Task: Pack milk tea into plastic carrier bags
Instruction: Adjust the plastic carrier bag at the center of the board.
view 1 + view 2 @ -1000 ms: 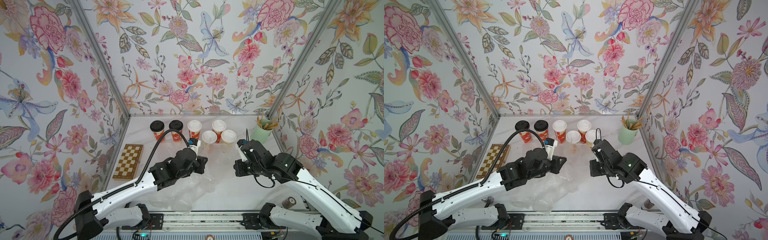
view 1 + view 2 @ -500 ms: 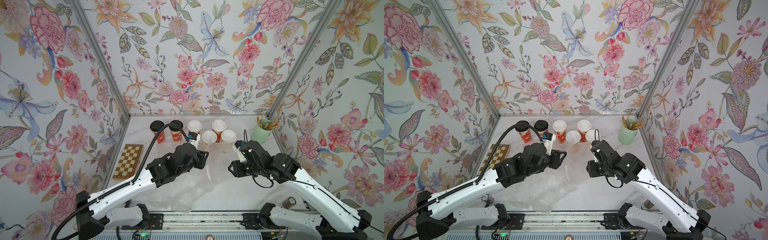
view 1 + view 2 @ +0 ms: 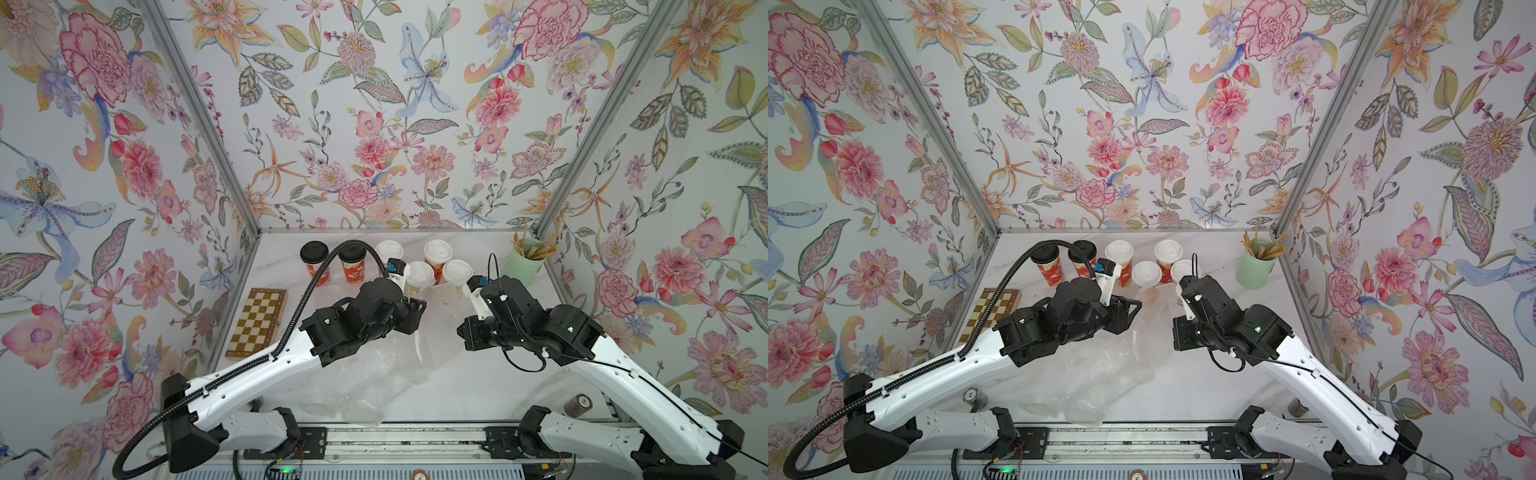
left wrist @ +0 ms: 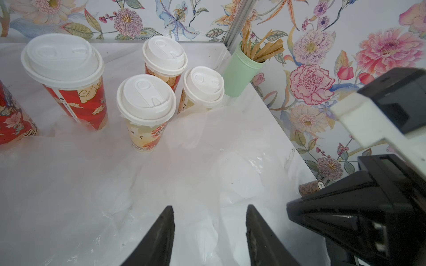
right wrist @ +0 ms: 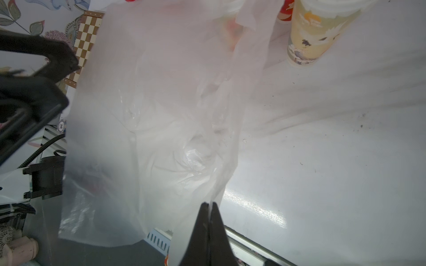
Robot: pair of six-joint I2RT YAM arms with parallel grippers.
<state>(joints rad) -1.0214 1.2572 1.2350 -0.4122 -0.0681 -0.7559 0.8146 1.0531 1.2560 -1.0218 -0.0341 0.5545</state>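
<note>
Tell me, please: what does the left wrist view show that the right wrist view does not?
Only left wrist: the green cup of sticks, the tops of four white lids, and the left fingers, apart above the clear plastic bags. Only right wrist: the chessboard and the right fingers, shut on one bag's edge. Both: the bags, a cream cup, the white table.

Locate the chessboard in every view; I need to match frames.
In a top view: chessboard lies flat at the table's left edge, beside the left arm.
In a top view: same spot, with the left arm's cable crossing it.
Left wrist: not in it.
Right wrist: partly shown, past the plastic carrier bags.
Shared landmark: the plastic carrier bags, visible in all four views.
</note>
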